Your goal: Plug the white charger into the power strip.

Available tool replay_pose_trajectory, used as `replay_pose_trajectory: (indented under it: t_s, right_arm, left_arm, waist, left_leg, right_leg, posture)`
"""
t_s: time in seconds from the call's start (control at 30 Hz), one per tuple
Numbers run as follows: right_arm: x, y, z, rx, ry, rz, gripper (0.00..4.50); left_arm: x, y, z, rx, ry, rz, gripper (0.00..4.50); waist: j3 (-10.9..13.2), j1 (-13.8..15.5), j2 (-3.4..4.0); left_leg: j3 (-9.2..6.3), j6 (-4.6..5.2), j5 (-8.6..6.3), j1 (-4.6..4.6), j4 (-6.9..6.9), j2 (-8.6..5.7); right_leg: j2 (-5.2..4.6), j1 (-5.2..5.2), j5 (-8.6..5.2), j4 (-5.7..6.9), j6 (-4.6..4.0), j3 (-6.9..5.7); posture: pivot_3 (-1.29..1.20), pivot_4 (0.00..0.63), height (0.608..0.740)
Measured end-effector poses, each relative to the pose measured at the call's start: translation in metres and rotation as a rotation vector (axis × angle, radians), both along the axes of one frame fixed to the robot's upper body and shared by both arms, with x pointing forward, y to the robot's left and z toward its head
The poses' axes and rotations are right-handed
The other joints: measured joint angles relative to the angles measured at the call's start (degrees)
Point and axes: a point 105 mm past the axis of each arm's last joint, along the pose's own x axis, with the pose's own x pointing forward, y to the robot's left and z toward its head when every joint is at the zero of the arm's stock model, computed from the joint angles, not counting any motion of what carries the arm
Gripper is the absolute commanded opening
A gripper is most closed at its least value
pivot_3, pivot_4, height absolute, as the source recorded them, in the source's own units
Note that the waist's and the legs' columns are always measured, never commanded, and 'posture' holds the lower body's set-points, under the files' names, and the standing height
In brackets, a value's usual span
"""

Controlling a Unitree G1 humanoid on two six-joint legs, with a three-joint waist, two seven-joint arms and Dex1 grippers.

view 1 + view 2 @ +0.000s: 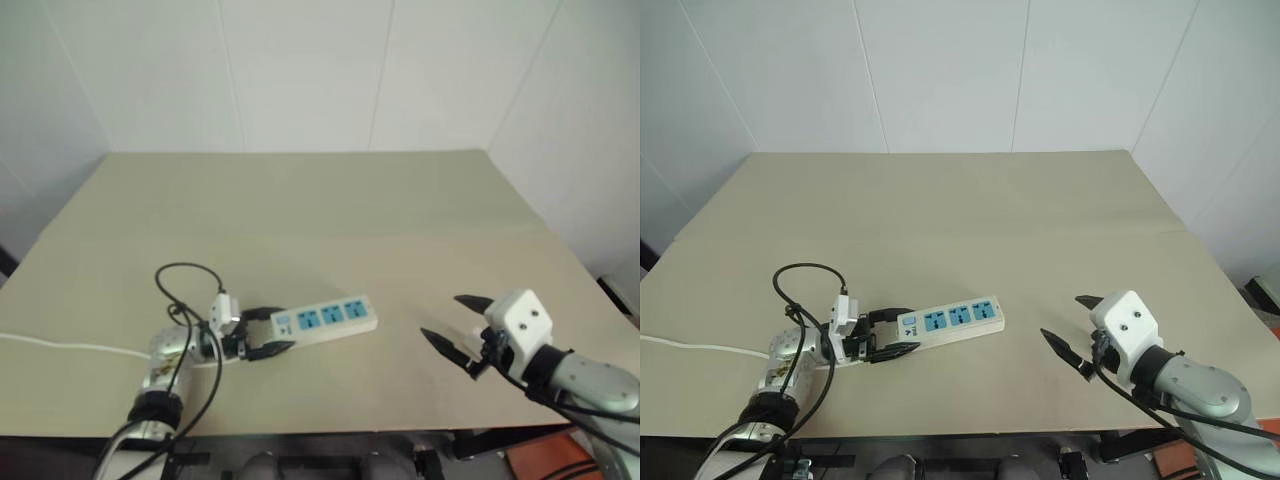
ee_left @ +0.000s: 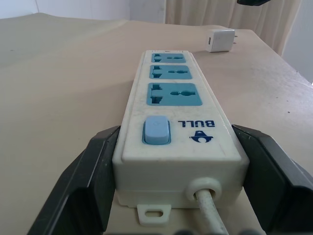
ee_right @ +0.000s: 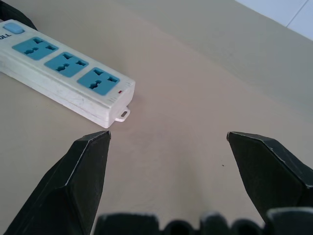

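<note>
Your left gripper [image 1: 268, 333] straddles the power strip's [image 1: 330, 317] switch end, clamped on it; your right gripper [image 1: 1072, 325] gapes empty, so fetch the white charger [image 2: 219, 39] next.

Soft, even light falls from above on the beige surface [image 1: 330, 210], bright with no glare. Shadows are faint (a thin one hugs the power strip [image 1: 325, 319]). The head views look slightly hazy; the wrist views blur at their near edges.
</note>
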Motion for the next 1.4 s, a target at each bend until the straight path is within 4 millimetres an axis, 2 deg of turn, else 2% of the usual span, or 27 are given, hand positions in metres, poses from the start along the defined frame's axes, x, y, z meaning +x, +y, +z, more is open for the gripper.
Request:
replay_pose_trajectory:
  t_s: [0.17, 0.3, 0.5, 0.67, 0.8, 1.4]
  right_arm:
    - [0.003, -0.01, 0.011, -0.11, 0.04, -0.046, 4.5]
    - [0.004, -0.03, 0.033, -0.301, 0.185, -0.064, 4.5]
    - [0.014, -0.043, 0.049, -0.343, 0.461, -0.108, 4.5]
    - [0.022, -0.045, 0.025, -0.388, 0.646, -0.113, 4.5]
    - [0.027, -0.051, 0.014, -0.42, 0.717, -0.149, 4.5]
    - [0.043, -0.052, -0.021, -0.404, 0.82, -0.171, 4.5]
  left_arm:
    - [-0.005, -0.003, -0.001, 0.011, 0.011, -0.049, 3.25]
    - [-0.011, -0.008, -0.001, 0.021, 0.024, -0.119, 3.25]
    - [-0.015, -0.02, 0.001, 0.032, 0.026, -0.214, 3.25]
    - [-0.015, -0.027, 0.001, 0.027, 0.019, -0.24, 3.25]
    - [-0.014, -0.032, 0.002, 0.019, 0.009, -0.247, 3.25]
    - [-0.022, -0.032, 0.001, 0.016, 0.011, -0.219, 3.25]
  waist:
    - [0.0, 0.1, 0.02]
    - [0.0, 0.1, 0.03]
    - [0.0, 0.1, 0.03]
    - [0.0, 0.3, 0.04]
    - [0.0, 0.6, 0.04]
    - [0.0, 0.1, 0.06]
  left_leg:
    - [0.01, 0.0, 0.0, -0.03, 0.0, -0.03]
    - [0.02, 0.0, 0.0, -0.03, 0.02, -0.03]
    - [0.03, 0.0, 0.0, -0.17, -0.04, 0.01]
    - [0.06, 0.02, -0.02, -0.41, -0.05, -0.03]
    - [0.05, 0.02, -0.02, -0.45, -0.03, -0.06]
    - [0.04, 0.02, -0.01, -0.39, 0.0, -0.04]
  right_leg:
    - [-0.04, -0.03, 0.01, -0.01, -0.03, 0.0]
    - [-0.08, -0.02, 0.01, -0.05, -0.04, -0.02]
    - [-0.09, -0.11, 0.06, -0.17, -0.65, -0.07]
    - [-0.14, -0.3, 0.15, -0.24, -0.34, -0.07]
    - [-0.15, -0.35, 0.15, -0.23, -0.33, -0.07]
    - [-0.12, -0.36, 0.16, -0.1, -0.33, -0.06]
  posture:
    - [0.0, 0.15, 0.74]
    - [0.0, 0.15, 0.74]
    - [0.0, 0.15, 0.74]
    - [0.0, 0.15, 0.74]
    - [0.0, 0.15, 0.74]
    - [0.0, 0.15, 0.74]
